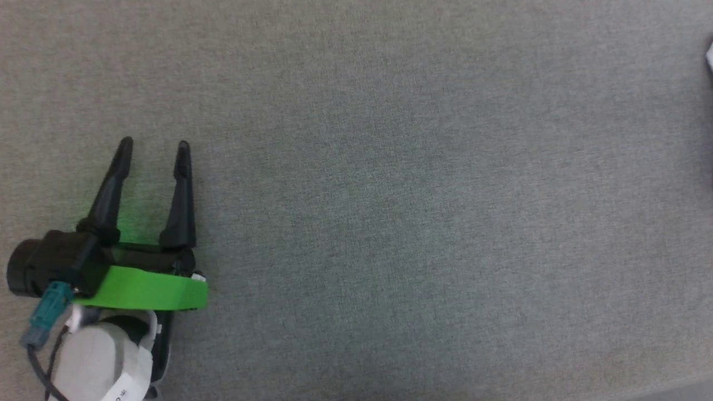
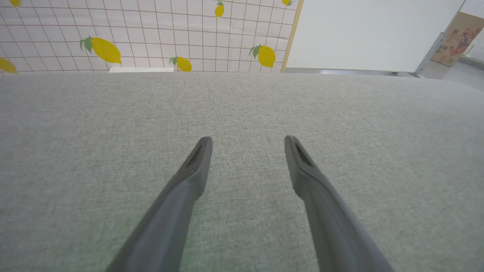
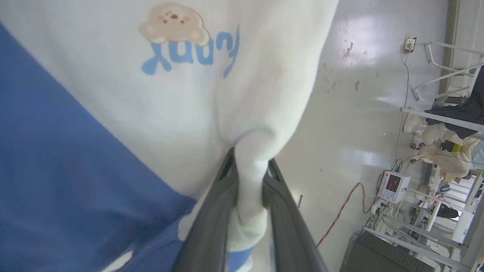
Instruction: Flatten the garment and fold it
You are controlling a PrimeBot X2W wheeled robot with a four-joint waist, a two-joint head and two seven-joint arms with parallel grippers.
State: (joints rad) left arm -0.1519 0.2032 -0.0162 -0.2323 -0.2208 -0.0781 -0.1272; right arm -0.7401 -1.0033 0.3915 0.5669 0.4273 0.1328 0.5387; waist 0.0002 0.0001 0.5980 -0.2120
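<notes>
The garment (image 3: 159, 105) hangs in the right wrist view: a white body with a small bear print and blue lettering, and a bright blue sleeve on the left. My right gripper (image 3: 251, 160) is shut on a bunched fold of its white cloth, above a glossy floor. A sliver of white (image 1: 709, 55) at the head view's right edge may be the garment; I cannot tell. My left gripper (image 1: 153, 146) hovers open over the grey fabric table (image 1: 390, 195) at the lower left, with nothing between its fingers (image 2: 196, 162).
Beyond the table's far edge (image 2: 242, 73) stands a tiled wall with lemon prints (image 2: 151, 34) and a white panel. In the right wrist view, the floor carries cables (image 3: 340, 211), a small device with a red display (image 3: 393, 185) and metal racks at the right.
</notes>
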